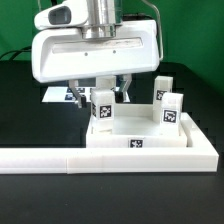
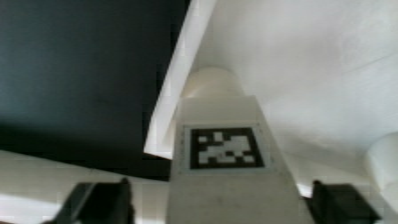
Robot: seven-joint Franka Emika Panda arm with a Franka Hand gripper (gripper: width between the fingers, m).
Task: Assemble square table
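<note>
One leg block between hand fingers, wrist view only.

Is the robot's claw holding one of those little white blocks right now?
Not yet. The gripper straddles a leg block, with a finger on each side, but small gaps still show, so no firm hold is visible.

Arm hangs vertical over the work area, wrist housing facing the exterior camera. Gripper points straight down, fingers set on either side of a leg block. Contact not yet made.
</note>
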